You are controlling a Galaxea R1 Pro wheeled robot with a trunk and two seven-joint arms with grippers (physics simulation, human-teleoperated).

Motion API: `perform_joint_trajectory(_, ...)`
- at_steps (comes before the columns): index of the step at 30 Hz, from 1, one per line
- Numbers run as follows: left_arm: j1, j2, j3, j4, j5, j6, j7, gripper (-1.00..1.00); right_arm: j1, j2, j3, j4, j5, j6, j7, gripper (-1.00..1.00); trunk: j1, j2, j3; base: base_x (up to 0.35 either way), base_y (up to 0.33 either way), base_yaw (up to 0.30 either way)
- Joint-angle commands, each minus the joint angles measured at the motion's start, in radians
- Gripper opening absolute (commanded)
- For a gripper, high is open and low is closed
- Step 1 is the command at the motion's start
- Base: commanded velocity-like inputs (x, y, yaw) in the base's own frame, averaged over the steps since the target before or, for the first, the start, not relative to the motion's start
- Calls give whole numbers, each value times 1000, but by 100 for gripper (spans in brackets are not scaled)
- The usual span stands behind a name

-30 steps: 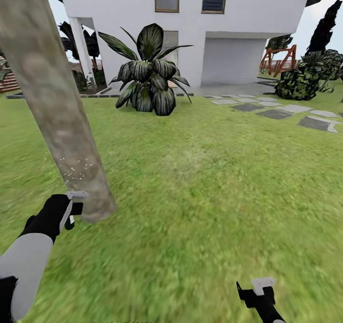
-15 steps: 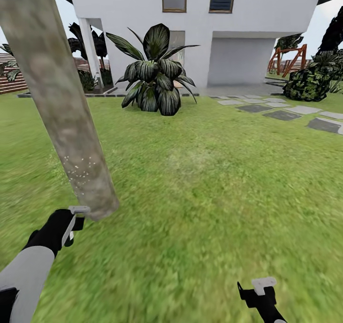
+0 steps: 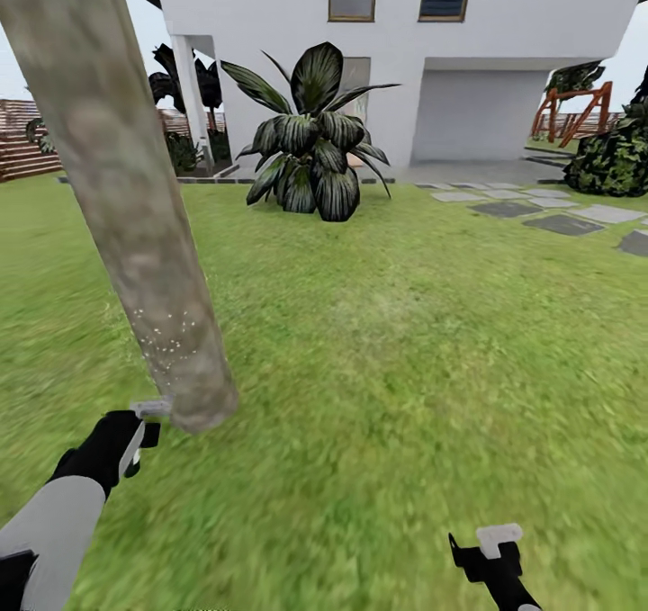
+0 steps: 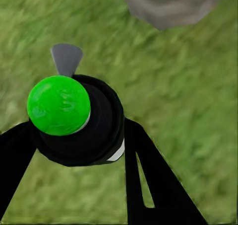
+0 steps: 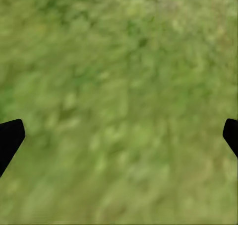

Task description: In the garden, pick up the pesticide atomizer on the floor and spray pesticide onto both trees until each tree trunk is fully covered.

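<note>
Atomizer (image 4: 74, 120), black with a green cap, sits clamped between the left gripper's (image 4: 79, 150) fingers at seven o'clock, just beside the speckled tree trunk (image 3: 135, 233). Right gripper (image 5: 119, 133) hangs spread wide over grass (image 3: 405, 350).

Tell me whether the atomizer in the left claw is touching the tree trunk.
Apart. In the left wrist view, grass separates the atomizer, gripped in the left claw, from the tree trunk.
</note>
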Motion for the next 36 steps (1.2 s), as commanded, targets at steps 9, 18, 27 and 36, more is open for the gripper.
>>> perform_joint_trajectory(9,3,-24,0,34,-10,-34,1,-100,0,1,1,1,0,0,0,100,0,0,0,44,-112,199)
perform_joint_trajectory(18,18,-26,1,33,-8,-53,10,-100,0,4,1,1,2,0,0,100,0,0,0,143,-260,3)
perform_joint_trajectory(27,19,-26,2,34,24,-70,84,-100,0,1,-1,0,0,0,-2,100,0,0,0,167,-253,0)
perform_joint_trajectory(36,20,-26,-2,35,58,-73,95,-100,0,0,-1,-1,-1,0,-2,100,0,0,0,149,-251,87)
